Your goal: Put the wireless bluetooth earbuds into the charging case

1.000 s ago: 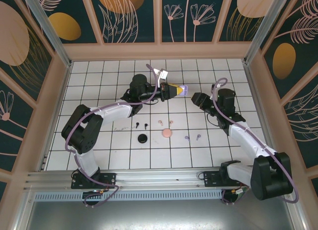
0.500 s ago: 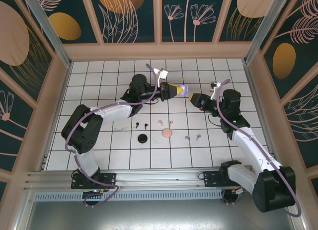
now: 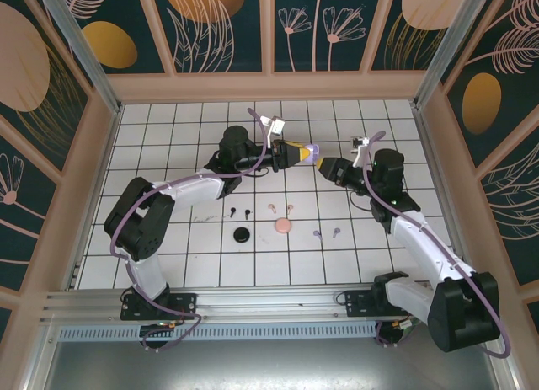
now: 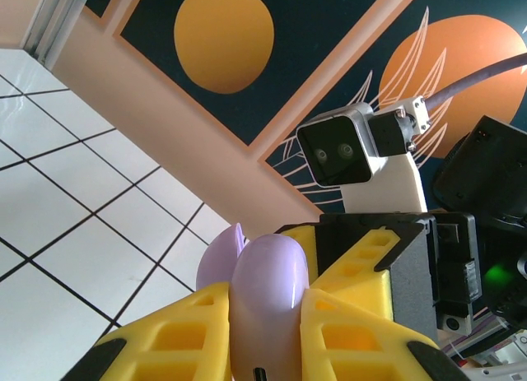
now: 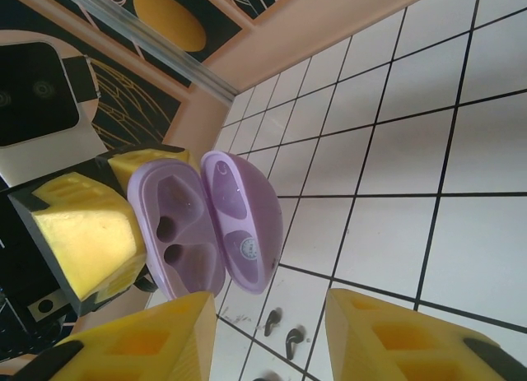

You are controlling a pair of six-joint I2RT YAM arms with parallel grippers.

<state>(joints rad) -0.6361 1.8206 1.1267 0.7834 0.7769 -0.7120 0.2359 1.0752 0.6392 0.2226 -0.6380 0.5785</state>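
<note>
In the top view, the left arm [image 3: 185,188] rises from its base at 7 o'clock, folds at a raised elbow near 9 o'clock, and sends its forearm out toward 2 o'clock. Its pincer [image 3: 295,154] points to 3 o'clock above the desk, and the yellow fingers [image 4: 189,332] are clamped on either side of the lilac charging case [image 3: 311,152]. The right arm [image 3: 421,238] climbs from its base at 5 o'clock, with the forearm running toward 11 o'clock. Its pincer [image 3: 324,166] aims at 10 o'clock, tip close to the left one but apart from it. Its fingers [image 5: 140,348] are partly open and hold nothing.
</note>
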